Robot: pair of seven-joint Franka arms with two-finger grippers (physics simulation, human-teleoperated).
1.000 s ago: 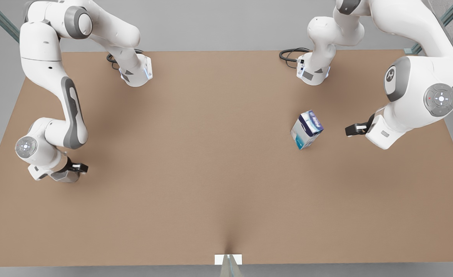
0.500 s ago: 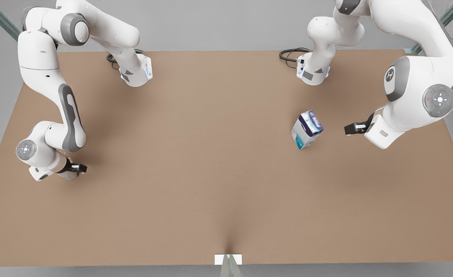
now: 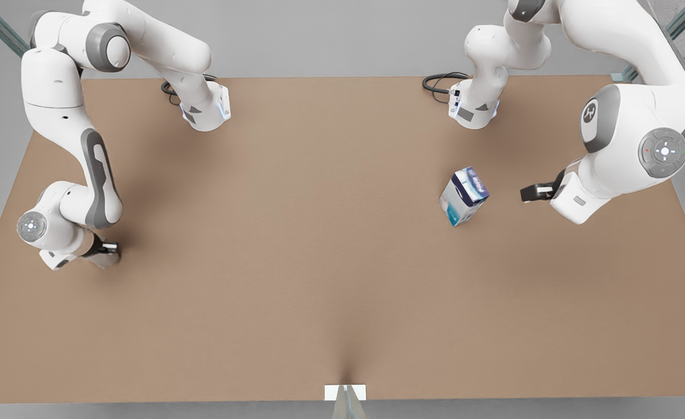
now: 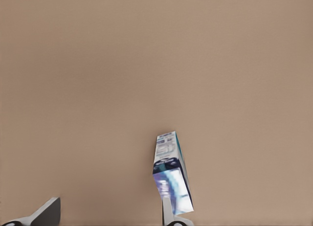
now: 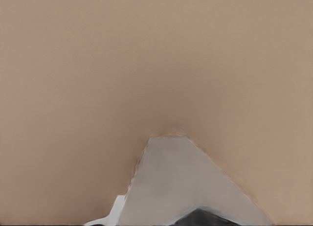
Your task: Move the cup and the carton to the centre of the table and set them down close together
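Brown table [image 3: 319, 262]: left gripper [image 3: 527, 194] open near carton [image 3: 463, 196]; right gripper [image 3: 109, 250] at cup [image 5: 186, 187], state unclear.

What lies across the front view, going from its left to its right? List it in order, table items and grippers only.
right gripper → carton → left gripper, jaws open toward the carton. All are over the table.

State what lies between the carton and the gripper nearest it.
Nothing: in the front view, only bare table separates the carton from the left gripper.
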